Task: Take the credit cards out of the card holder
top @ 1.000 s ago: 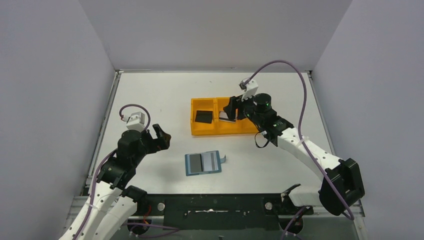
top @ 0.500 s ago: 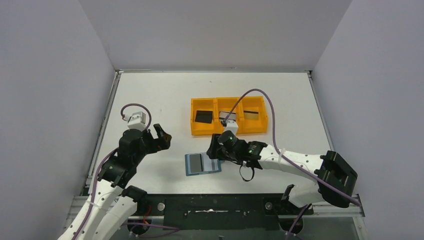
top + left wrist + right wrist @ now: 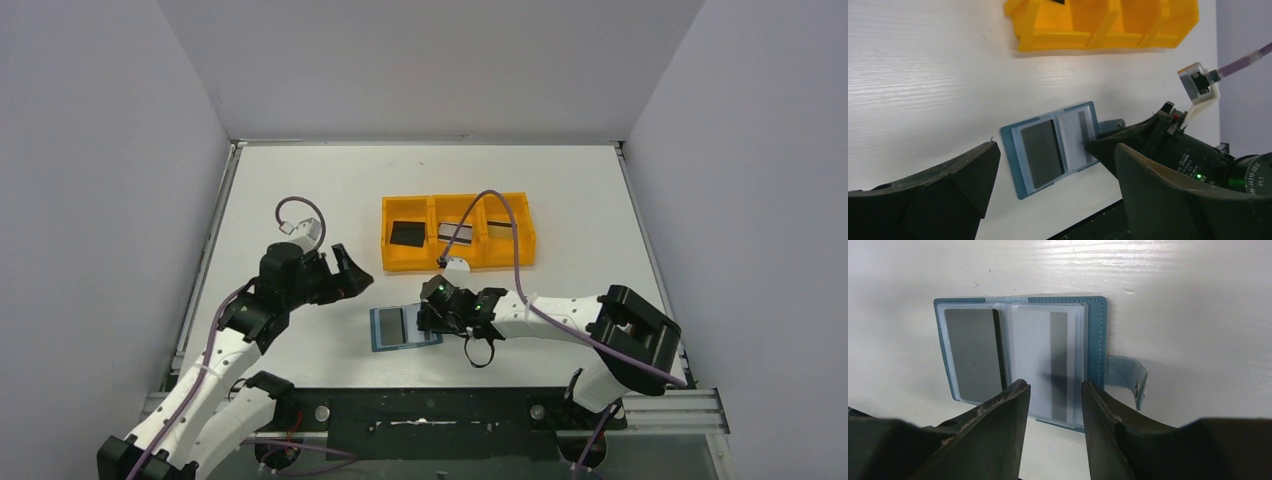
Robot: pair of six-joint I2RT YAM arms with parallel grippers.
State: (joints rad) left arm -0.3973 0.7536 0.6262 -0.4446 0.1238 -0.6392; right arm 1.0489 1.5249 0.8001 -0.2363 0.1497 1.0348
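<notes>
Card holder (image 3: 1023, 360) is lying open and flat on the table, just in front of the orange tray (image 3: 455, 266), with its snap tab sticking out to the right. A second ago my right arm was over the tray's middle compartment. Now it has swung back, and the right gripper (image 3: 1054, 390) hangs low over the holder's near edge. I read that as one drop-off done and the next pick starting.

The tray shows a black card (image 3: 405, 233) on the left, a silver-grey one (image 3: 452, 232) in the middle and another card (image 3: 503, 230) on the right. Two cards are left in the pockets, so we're not finished. A dark grey card (image 3: 973, 355) sits in the left sleeve, and a silver-grey card with a dark stripe (image 3: 1040, 360) sits in the right sleeve.

The right jaws have narrowed on the way in. They stand part-way apart, lined up on that striped card, one finger on each side of it near its lower edge. They're clamped on nothing that I can see, and I can't tell whether the tips are touching the plastic yet.

My left gripper (image 3: 345, 280) has come in closer too. It's spread wide and empty, off to the holder's left and not touching it. My guess is it's coming in to pin the holder down.
</notes>
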